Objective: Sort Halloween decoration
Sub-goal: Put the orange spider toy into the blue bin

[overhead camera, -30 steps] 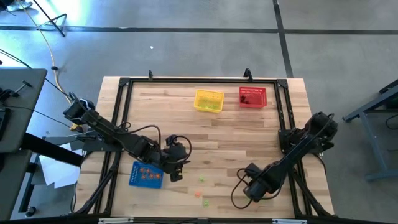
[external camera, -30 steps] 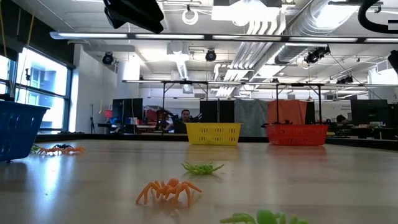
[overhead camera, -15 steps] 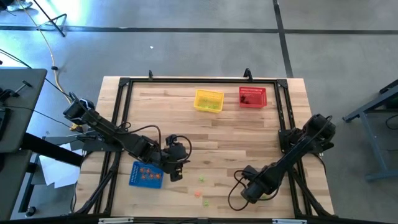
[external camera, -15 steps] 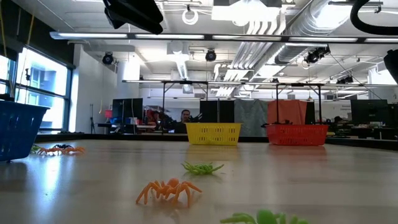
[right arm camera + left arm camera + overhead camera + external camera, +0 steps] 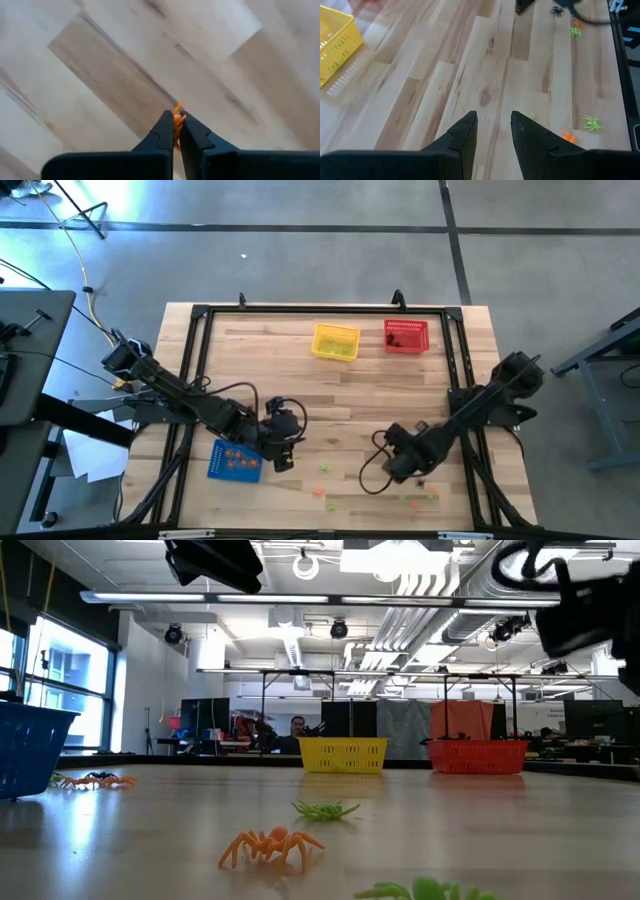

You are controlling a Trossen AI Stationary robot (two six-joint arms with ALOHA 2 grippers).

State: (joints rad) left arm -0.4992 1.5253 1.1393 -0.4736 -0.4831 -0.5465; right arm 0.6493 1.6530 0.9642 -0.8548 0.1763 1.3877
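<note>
The Halloween decorations are tiny spider trinkets. My right gripper (image 5: pixel 176 131), over the table's near right part (image 5: pixel 400 467), is shut on an orange one (image 5: pixel 178 114). Loose ones lie near the front edge: a green spider (image 5: pixel 323 468), an orange spider (image 5: pixel 318 491) and a green spider (image 5: pixel 331 505), with more at the right (image 5: pixel 405 500). My left gripper (image 5: pixel 493 131) hangs open and holds nothing beside the blue basket (image 5: pixel 236 462), which holds orange trinkets. The yellow basket (image 5: pixel 335 341) and red basket (image 5: pixel 405 335) stand at the far edge. My right gripper pinches the orange trinket between its two fingertips (image 5: pixel 167 125), coming from above and pointing down. Only the trinket's legs (image 5: pixel 179 106) stick out past the tips. It is lifted clear of the table.
A black frame (image 5: pixel 200 320) runs round the table top. Some small spiders (image 5: pixel 95 780) lie beside the blue basket (image 5: pixel 25 750). Bare wood lies between the near trinkets and the two far baskets. A person (image 5: pixel 297 726) shows far off in the room.
My right gripper has gone from the near right corner toward the table's far edge and a little left, rising slightly and turning. Small trinkets that it stood over now show on the wood. The arm has come into the low view's upper right.
</note>
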